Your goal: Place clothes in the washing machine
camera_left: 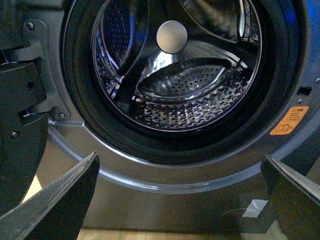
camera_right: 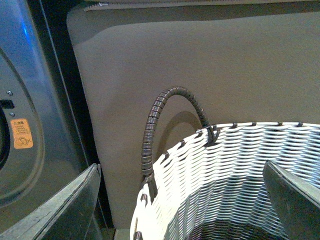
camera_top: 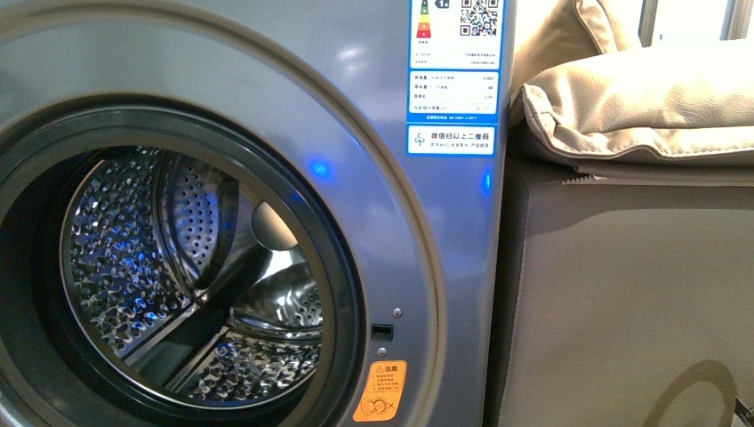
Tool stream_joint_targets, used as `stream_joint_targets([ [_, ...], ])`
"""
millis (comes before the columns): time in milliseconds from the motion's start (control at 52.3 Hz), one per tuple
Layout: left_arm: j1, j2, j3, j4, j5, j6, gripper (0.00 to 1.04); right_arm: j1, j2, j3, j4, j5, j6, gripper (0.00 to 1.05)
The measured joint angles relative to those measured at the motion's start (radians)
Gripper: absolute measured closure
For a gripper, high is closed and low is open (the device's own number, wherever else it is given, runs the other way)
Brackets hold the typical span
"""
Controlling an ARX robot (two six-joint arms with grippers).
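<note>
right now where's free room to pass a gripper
The drum is bare inside its black door seal, ahead of the open left gripper. The basket before the right gripper has a free mouth; its handle crowds one rim.

washing machine [camera_top: 267, 107] porthole unobstructed, drum [camera_left: 175, 75] bare

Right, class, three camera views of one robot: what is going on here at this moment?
A two-armed robot faces a silver washing machine whose open porthole shows an empty steel drum. The left arm's jaws stand open before that drum, holding nothing. The right arm's jaws stand open above a white woven basket beside the machine, also empty. No clothes show in any view; nothing is loaded yet.
</note>
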Motion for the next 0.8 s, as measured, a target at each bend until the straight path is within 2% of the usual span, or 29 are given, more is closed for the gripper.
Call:
stream_joint_targets([
  [746, 0.000, 0.000, 0.000, 0.000, 0.000, 0.000, 0.07, 0.000, 0.000, 0.000, 0.000, 0.000, 0.000, 0.08],
  [803, 0.000, 0.000, 0.000, 0.000, 0.000, 0.000, 0.07, -0.033, 0.022, -0.012, 0.092, -0.081, 0.036, 0.08],
])
